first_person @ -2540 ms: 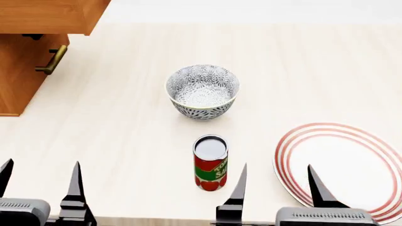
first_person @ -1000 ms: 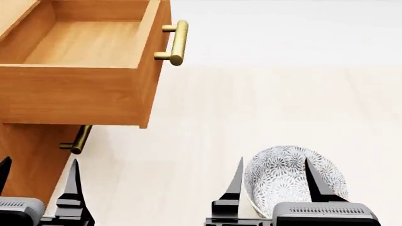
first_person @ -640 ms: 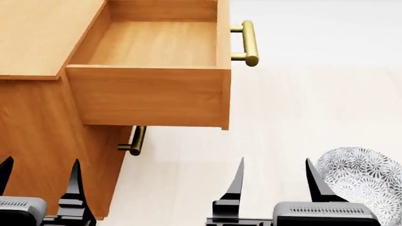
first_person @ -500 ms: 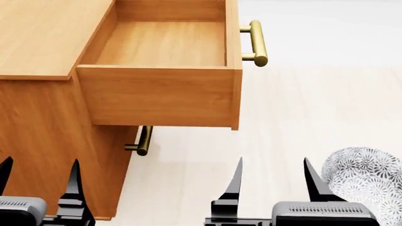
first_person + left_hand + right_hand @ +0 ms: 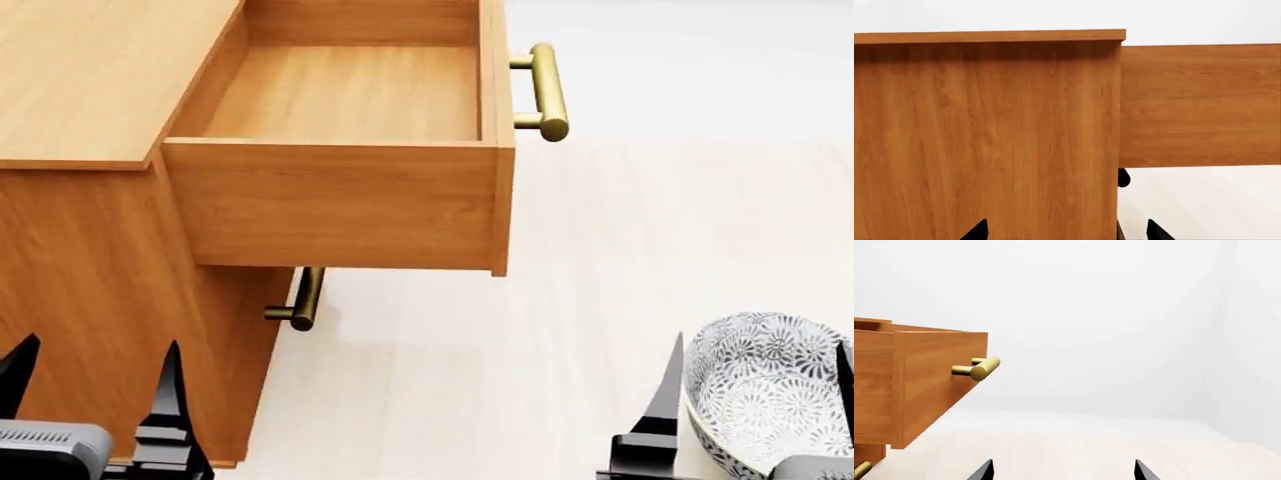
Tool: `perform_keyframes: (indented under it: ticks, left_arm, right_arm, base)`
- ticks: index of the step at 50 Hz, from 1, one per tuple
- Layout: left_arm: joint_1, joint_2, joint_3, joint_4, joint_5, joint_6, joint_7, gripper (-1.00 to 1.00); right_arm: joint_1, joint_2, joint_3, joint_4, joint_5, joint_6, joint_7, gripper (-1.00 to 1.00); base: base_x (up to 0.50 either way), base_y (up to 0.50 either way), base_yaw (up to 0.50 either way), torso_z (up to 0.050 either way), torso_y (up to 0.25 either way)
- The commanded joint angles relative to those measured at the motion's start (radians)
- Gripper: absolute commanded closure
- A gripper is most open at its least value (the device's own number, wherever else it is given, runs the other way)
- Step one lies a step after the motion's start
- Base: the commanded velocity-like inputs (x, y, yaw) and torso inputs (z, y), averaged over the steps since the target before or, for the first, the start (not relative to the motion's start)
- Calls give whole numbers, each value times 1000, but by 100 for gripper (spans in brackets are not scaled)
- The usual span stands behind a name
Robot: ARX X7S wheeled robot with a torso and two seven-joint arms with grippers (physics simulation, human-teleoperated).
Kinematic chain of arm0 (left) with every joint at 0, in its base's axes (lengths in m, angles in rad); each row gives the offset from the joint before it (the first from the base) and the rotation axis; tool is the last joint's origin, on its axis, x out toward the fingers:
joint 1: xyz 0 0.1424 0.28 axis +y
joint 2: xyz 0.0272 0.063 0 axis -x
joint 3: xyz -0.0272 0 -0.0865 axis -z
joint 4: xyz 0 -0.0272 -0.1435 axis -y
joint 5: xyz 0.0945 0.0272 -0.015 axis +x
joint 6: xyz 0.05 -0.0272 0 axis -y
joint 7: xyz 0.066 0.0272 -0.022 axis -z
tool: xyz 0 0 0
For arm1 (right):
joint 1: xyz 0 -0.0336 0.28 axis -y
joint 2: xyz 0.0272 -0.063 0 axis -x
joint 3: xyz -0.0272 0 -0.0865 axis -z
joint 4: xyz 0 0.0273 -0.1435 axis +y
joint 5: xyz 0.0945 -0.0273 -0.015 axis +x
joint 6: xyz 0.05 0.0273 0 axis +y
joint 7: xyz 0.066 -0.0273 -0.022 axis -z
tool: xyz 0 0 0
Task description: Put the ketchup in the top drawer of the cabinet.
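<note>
My left claw (image 5: pixel 91 375) hung low in front of the side panel of the boxy orange-brown wood-grain cabinet (image 5: pixel 80 270), its two black fingers spread well apart with nothing between them. In my left wrist view only the finger tips showed, against that same panel. The cabinet stood at the left edge of the pale wooden tabletop (image 5: pixel 627 250), its flat top level with the rim of the drawer beside it.

The uppermost drawer, an orange-brown wooden box (image 5: pixel 347 95), stood pulled fully out toward the middle of the tabletop, and its floor showed bare wood. Its brass cylindrical bar handle (image 5: pixel 547 92) stuck out from the front face on two short posts. In my right wrist view the drawer (image 5: pixel 921 385) jutted out from the side with the handle (image 5: pixel 977 368) pointing into open white space. Beneath it, the lower drawer's matching brass handle (image 5: pixel 304 300) peeked out in the shadow under the open box, that drawer being closed.

Further right, the patterned grey-white bowl (image 5: pixel 767 390) sat near the tabletop's near right corner. My right claw (image 5: pixel 754 385) hovered just in front of it, fingers parted wide on either side of the bowl as seen from my head, gripping nothing.

The small red-labelled ketchup tin appeared in none of my views.
</note>
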Motion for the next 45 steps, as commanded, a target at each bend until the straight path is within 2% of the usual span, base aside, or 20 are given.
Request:
perform_keyframes:
  ticks: [1, 14, 34, 45]
  left_arm:
    - [3, -5, 3, 0, -8, 1, -8, -100]
    - [1, -5, 11, -15, -15, 6, -17, -100]
    - [-11, -6, 30, -49, -10, 16, -35, -100]
    - [-23, -2, 44, -87, -8, 32, -41, -100]
  right_arm:
    - [-22, 66, 111, -31, 55, 47, -17, -100]
    - [-46, 101, 245, 41, 123, 27, -65, -100]
    - [-42, 163, 267, 292, 139, -118, -239, -100]
    - [-100, 192, 272, 328, 165, -189, -354, -100]
  base:
    - [0, 0, 0, 0, 0]
    - [0, 0, 0, 0, 0]
    - [0, 0, 0, 0, 0]
    - [0, 0, 0, 0, 0]
